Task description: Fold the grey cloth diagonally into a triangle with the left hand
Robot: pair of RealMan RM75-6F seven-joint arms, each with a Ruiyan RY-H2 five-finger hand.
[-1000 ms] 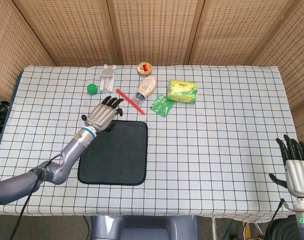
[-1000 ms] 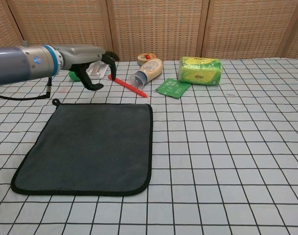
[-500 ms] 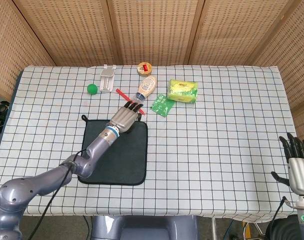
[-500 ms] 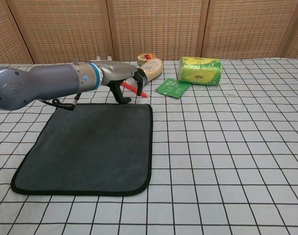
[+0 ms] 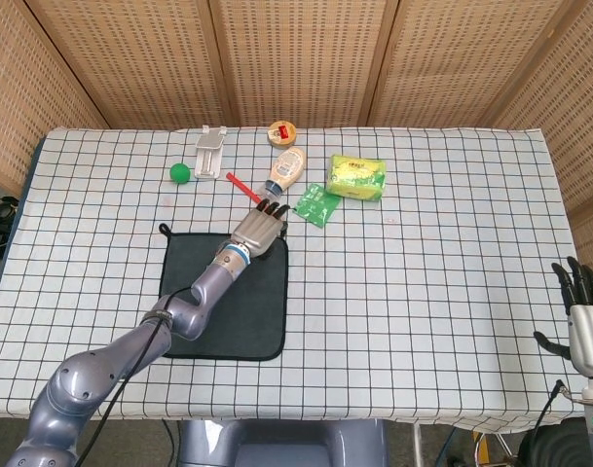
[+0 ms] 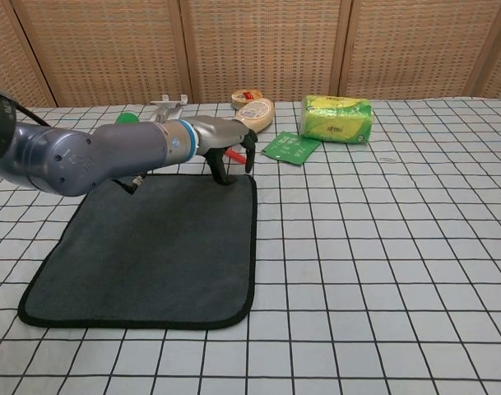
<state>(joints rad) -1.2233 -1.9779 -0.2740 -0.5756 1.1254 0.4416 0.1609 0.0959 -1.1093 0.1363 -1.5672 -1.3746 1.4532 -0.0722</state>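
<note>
The grey cloth (image 5: 228, 302) (image 6: 143, 247) lies flat and unfolded on the checked table, a dark square with a black hem. My left hand (image 5: 262, 226) (image 6: 230, 155) hovers over the cloth's far right corner, palm down, fingers apart and pointing forward, holding nothing. In the chest view its fingertips (image 6: 223, 177) hang just above the hem; whether they touch it is unclear. My right hand (image 5: 586, 309) shows only in the head view, at the lower right off the table's edge, fingers spread and empty.
Behind the cloth lie a red pen (image 5: 241, 185), a lying bottle (image 5: 287, 171) (image 6: 252, 118), a green sachet (image 5: 316, 204) (image 6: 291, 147) and a yellow-green pack (image 5: 357, 177) (image 6: 336, 118). A green ball (image 5: 180, 172), a white clip (image 5: 210, 151) and a round tin (image 5: 282, 131) sit further back.
My left hand has swept rightward along the cloth's far edge, from near its middle to its far right corner. The right hand has barely moved.
</note>
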